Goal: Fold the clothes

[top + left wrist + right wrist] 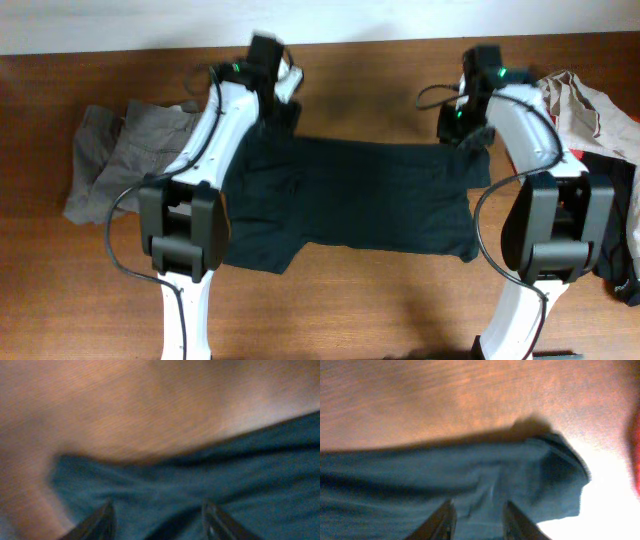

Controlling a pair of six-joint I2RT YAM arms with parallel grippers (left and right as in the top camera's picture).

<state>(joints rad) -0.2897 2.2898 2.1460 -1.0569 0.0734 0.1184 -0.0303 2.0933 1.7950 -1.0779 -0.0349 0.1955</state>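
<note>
The overhead view is fairly sharp but dim and warm, lit softly from above. The brown wooden table (pixel 360 300) carries faint shadows beneath the white robot arms (pixel 215 130), and the black short-sleeved fabric T-shirt (pixel 370 195) reads as a dark mass with few folds showing. The left wrist view is heavily blurred, the wood grain smeared and the dark gripper fingers (pixel 102 522) soft at the lower edge. In the right wrist view, blown-out white glare fills the lower right corner, the T-shirt's hem throws a dark shadow on the table, and an unfocused red smear (pixel 635 460) sits at the right edge
</note>
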